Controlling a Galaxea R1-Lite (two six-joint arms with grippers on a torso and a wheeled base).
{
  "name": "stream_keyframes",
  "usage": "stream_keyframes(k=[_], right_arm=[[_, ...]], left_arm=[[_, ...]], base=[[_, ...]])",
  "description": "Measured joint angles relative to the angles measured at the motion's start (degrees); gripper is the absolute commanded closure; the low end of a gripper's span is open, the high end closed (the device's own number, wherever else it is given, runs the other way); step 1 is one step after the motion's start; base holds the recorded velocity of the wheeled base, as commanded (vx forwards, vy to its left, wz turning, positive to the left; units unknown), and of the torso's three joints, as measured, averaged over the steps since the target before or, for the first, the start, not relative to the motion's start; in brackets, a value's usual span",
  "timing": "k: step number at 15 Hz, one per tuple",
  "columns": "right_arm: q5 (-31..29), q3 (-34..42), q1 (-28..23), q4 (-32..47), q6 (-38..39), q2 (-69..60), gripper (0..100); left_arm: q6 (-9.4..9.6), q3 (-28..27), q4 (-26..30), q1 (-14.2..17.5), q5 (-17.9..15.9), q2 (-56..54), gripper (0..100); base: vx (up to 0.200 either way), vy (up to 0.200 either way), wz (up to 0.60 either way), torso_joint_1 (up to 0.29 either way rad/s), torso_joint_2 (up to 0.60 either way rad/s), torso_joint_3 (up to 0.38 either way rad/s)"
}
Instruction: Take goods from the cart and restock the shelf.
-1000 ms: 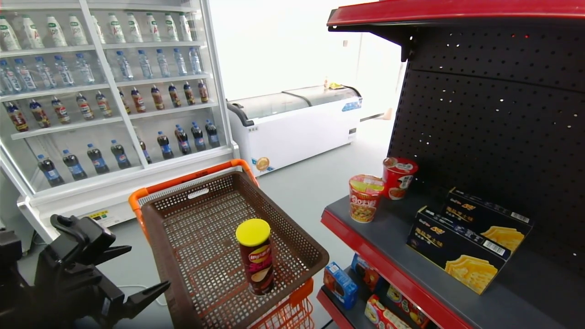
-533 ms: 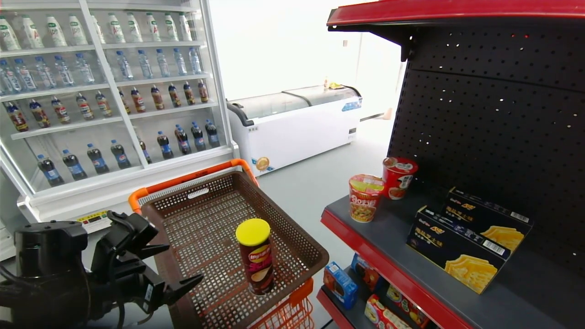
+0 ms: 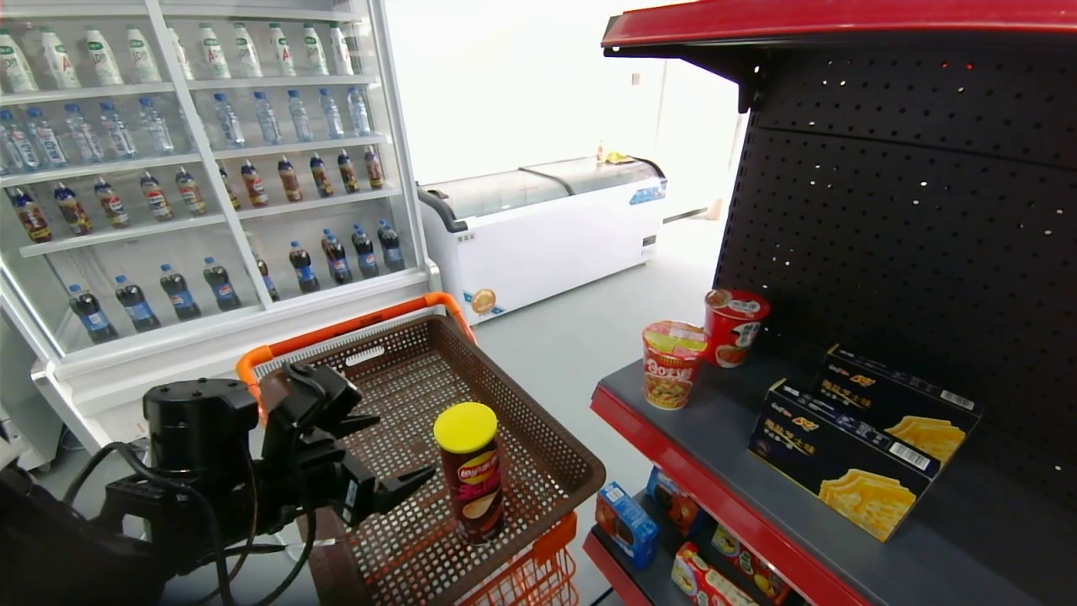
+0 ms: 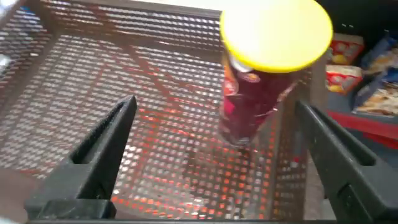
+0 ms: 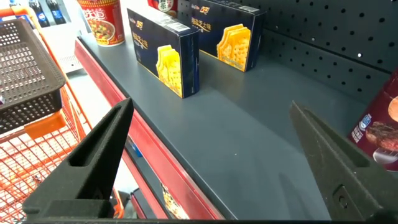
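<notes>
The left gripper (image 3: 405,446) sits low at the near left, just inside the near left corner of the basket (image 3: 538,418). Its two black fingers (image 4: 102,149) are spread wide, hold nothing, and point at the can (image 3: 471,471). The can is just beyond the tips and not touched. It stands upright on the basket's mesh floor near the right wall. It is dark red with a yellow lid, and its label shows a logo and a picture of crisps.

The basket rides on the orange cart (image 3: 336,330). To the right is the shelf (image 3: 724,438), grey with a red front edge. The right gripper (image 5: 211,107) hangs over a bare part of it, fingers (image 5: 93,162) wide apart and empty.

Farther along the shelf stand two dark blue boxes (image 3: 841,459), one behind the other, with yellow cracker pictures, gold lettering and white barcode stickers. At the far left end are two red noodle cups (image 3: 673,364) with bold characters on their sides.

Beyond the cart are a glass-door cooler (image 3: 168,168) lined with bottles and a white chest freezer (image 3: 547,227).
</notes>
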Motion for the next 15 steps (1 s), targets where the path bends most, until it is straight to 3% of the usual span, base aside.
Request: stream_keyframes(k=[3,5,12,15], right_arm=[[0.00,0.00,-0.04,0.00,0.00,0.00,0],[0.00,0.00,-0.02,0.00,0.00,0.00,0],[-0.02,0.00,-0.02,0.00,0.00,0.00,0],[-0.02,0.00,-0.02,-0.02,0.00,0.00,0]], left_arm=[[-3.63,-0.45,2.69,-4.11,0.09,2.32,0],[-6.60,-2.01,7.29,-6.60,1.62,2.89,0],[-6.68,-6.34,8.94,-7.55,2.89,6.34,0],[-6.33,-7.75,6.36,-7.50,3.13,9.23,0]], base=[[0.000,0.000,0.00,0.000,0.00,0.000],[0.000,0.000,0.00,0.000,0.00,0.000],[0.000,0.000,0.00,0.000,0.00,0.000],[0.000,0.000,0.00,0.000,0.00,0.000]])
